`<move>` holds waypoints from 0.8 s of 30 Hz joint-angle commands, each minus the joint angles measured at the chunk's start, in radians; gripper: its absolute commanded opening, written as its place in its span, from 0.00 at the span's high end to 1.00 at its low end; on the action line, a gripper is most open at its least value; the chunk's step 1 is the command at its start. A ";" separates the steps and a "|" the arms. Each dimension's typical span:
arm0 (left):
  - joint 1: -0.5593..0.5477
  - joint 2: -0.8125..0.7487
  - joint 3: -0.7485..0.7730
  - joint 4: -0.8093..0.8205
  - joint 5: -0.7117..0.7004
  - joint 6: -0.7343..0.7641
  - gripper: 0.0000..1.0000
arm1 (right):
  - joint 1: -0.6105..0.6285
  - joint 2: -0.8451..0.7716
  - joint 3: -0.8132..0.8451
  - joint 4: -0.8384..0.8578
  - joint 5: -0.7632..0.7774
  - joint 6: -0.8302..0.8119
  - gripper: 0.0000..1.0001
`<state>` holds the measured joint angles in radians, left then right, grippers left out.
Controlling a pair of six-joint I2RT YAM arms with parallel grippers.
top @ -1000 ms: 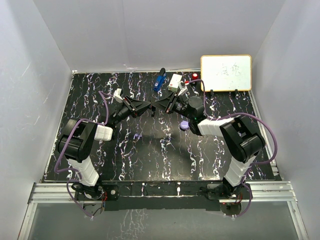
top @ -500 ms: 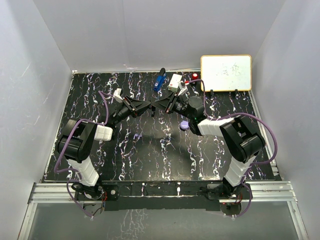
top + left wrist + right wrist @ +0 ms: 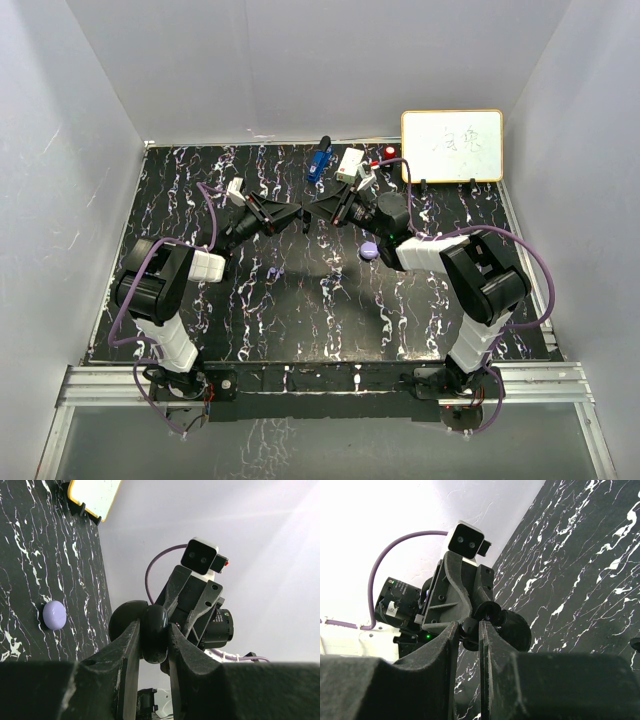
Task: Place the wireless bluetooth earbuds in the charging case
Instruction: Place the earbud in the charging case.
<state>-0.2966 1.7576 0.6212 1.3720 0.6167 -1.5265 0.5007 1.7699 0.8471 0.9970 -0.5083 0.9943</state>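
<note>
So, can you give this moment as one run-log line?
left gripper: shut on black case | right gripper: shut on black earbud | lilac case: on table

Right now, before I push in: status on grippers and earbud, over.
Left gripper shut on black charging case. Right gripper shut on black earbud, close by that case; seated or not, cannot tell. Lilac case below, out of the way.

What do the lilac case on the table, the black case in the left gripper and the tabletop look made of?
Lilac case: likely smooth plastic, satin finish; soft even highlight on its dome.
Black case in the left gripper: probably plastic, semi-gloss; faint sheen along its rounded edge.
Table: black with white marble-like veins, matte; perhaps printed laminate or a sheet, cannot tell which.
</note>
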 commanded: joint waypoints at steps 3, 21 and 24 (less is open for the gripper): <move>-0.003 -0.035 -0.009 0.094 0.009 -0.012 1.00 | -0.011 -0.016 0.036 0.069 -0.008 0.003 1.00; -0.003 -0.038 -0.004 0.113 -0.001 -0.024 1.00 | -0.017 -0.016 0.020 0.083 -0.010 0.014 1.00; -0.003 -0.039 0.000 0.109 -0.002 -0.024 1.00 | -0.018 -0.019 0.017 0.081 -0.008 0.012 1.00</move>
<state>-0.2966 1.7576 0.6189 1.3857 0.6163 -1.5414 0.4896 1.7699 0.8471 1.0065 -0.5156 1.0050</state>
